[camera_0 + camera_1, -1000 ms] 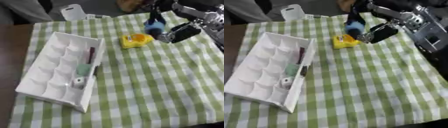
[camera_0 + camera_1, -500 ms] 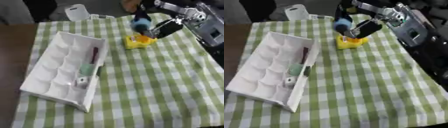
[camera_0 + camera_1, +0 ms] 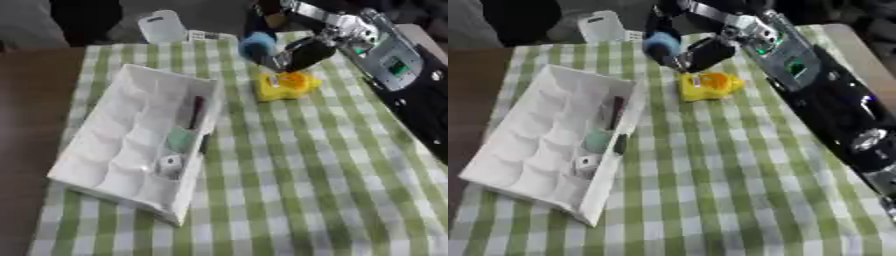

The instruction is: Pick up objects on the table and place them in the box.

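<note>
Right hand (image 3: pixel 293 52), reaching in from the upper right, is seen with its fingers curled around a blue object (image 3: pixel 257 43), held above the checked cloth (image 3: pixel 289 165). Just below the hand, a yellow toy (image 3: pixel 284 85) is left lying on the cloth. Well down and to the hand's left, a white box (image 3: pixel 114 150) with many compartments is set askew; a dark stick, a pale green piece and a small white item are already held in its right-hand column. The left hand is not in view. For this step, the blue object is best carried clear over the near wall and released low inside an empty compartment.
</note>
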`<state>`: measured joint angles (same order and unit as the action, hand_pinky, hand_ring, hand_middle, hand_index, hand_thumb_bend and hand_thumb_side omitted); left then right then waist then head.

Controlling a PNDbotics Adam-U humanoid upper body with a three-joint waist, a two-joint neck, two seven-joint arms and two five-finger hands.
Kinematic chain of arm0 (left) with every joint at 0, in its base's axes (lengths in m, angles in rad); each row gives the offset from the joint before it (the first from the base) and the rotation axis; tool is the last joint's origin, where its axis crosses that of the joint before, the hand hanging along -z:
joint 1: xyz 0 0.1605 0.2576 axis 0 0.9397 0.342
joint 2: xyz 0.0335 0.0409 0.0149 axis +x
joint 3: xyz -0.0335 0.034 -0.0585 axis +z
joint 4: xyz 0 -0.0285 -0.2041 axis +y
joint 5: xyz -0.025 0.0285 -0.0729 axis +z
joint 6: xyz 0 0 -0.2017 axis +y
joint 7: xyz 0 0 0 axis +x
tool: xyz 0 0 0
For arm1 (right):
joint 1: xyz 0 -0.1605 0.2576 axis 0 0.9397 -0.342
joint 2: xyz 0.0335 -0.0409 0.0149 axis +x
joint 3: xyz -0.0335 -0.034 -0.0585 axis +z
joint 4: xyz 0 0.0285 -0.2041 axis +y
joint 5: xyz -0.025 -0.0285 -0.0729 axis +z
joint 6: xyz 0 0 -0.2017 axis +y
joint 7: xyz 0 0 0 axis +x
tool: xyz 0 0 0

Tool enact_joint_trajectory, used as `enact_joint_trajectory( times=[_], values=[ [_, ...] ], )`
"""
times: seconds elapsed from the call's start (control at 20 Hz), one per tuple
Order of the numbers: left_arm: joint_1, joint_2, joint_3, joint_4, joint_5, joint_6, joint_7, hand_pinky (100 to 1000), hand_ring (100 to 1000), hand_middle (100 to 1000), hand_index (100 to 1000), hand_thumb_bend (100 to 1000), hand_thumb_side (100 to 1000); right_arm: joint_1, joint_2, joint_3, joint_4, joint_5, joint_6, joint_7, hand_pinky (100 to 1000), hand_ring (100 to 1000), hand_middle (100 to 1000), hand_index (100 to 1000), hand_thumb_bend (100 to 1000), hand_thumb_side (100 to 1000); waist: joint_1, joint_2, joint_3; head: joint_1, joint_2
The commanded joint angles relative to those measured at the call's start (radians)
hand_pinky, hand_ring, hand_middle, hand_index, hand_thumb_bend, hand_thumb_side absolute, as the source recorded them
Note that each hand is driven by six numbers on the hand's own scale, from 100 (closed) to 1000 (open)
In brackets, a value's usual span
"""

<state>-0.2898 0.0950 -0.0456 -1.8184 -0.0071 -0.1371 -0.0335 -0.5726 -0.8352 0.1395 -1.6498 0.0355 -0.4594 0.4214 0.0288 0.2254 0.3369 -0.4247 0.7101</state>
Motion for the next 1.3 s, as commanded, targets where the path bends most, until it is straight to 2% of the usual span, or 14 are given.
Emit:
enact_joint_trajectory(
  times=[0.05,0.45,1.1,1.3],
  values=[
    [-0.016,0.006,-0.002,-0.028,0.007,-0.002,-0.006,753,700,903,766,142,915,-0.03,0.006,0.008,0.012,-0.016,0.013,0.025,450,459,237,356,100,100,0.007,0.0,0.004,-0.005,-0.01],
    [-0.025,0.002,-0.007,-0.044,0.016,-0.004,-0.011,753,700,900,766,148,903,-0.06,0.069,0.05,0.05,0.0,0.025,0.079,445,458,236,355,100,100,0.011,0.007,0.019,-0.013,-0.011],
    [-0.032,-0.004,-0.009,-0.06,0.031,-0.009,-0.019,752,699,897,766,154,893,-0.089,0.146,0.121,0.091,0.077,-0.014,0.123,447,459,237,356,100,100,0.018,0.014,0.03,-0.02,-0.01],
    [-0.033,-0.005,-0.01,-0.062,0.034,-0.009,-0.021,752,699,897,766,155,892,-0.094,0.161,0.14,0.085,0.117,-0.047,0.123,454,461,240,358,100,100,0.019,0.014,0.032,-0.022,-0.01]
  ],
)
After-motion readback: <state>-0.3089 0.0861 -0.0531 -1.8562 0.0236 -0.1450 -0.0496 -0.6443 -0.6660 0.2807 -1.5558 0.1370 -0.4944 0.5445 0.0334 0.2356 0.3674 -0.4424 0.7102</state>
